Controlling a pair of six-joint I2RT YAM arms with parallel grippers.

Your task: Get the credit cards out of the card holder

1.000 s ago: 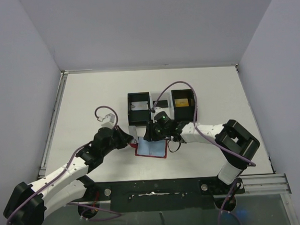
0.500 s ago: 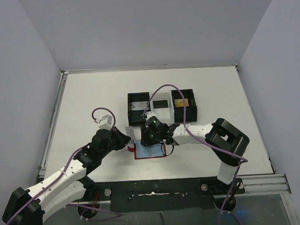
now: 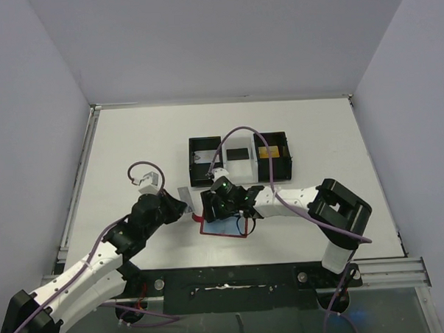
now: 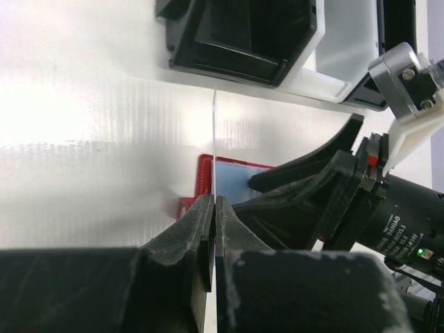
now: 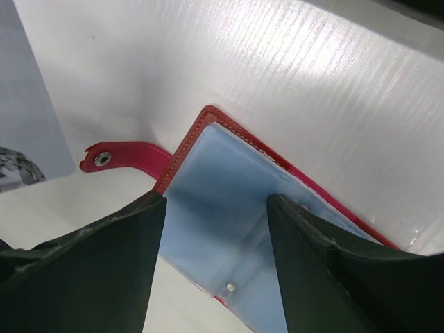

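Red-edged and splayed open, the card holder (image 3: 226, 227) lies on the white desk (image 3: 132, 141) just below centre of the overhead frame, beneath the three-bay tray (image 3: 240, 160). We see the right fingers (image 3: 211, 209) set down on its upper left corner, apparently to pin it. The left fingers (image 3: 181, 206) hold a pale grey credit card (image 3: 185, 194) just to its left.

From the left wrist, we see that credit card (image 4: 214, 139) edge-on, a thin line up centre frame. The left fingers are clamped flat on its lower end, and it looks clear of the card holder (image 4: 232, 177).

From the right wrist, the right fingers stand apart, straddling the blue lining, likely to stop the holder sliding. The red snap tab (image 5: 121, 156) points toward the left edge, with the grey card in the upper left. Whether more cards remain inside, we cannot tell.
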